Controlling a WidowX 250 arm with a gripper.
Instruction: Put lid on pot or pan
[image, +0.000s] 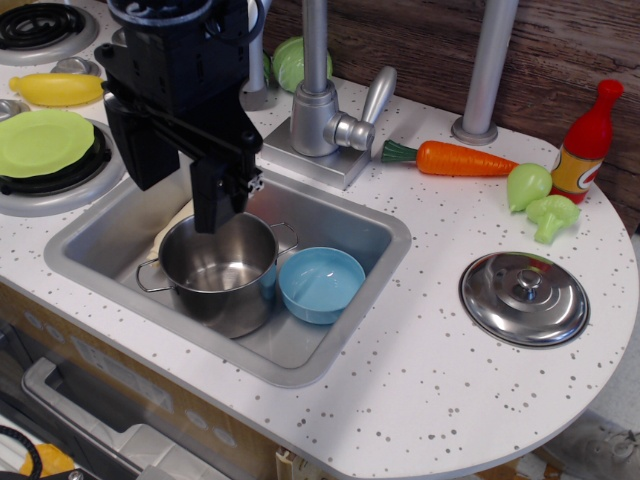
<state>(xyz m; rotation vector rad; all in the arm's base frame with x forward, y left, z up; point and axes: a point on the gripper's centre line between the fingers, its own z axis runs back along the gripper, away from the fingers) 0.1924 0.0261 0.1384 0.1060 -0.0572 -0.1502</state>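
The shiny steel pot (218, 272) with wire loop handles stands upright and uncovered in the left part of the sink (385, 232). The round steel lid (524, 298) with its small knob lies flat on the white counter at the right, far from the pot. My black gripper (176, 202) hangs over the sink's back left, just above and behind the pot's rim. Its jaws stand apart with nothing between them.
A light-blue bowl (320, 284) sits in the sink touching the pot's right side. The faucet (320, 110) rises behind the sink. A lime-green plate (42, 142) lies on the left burner. A carrot (460, 158), green vegetables (540, 200) and a red bottle (585, 145) sit at the back right.
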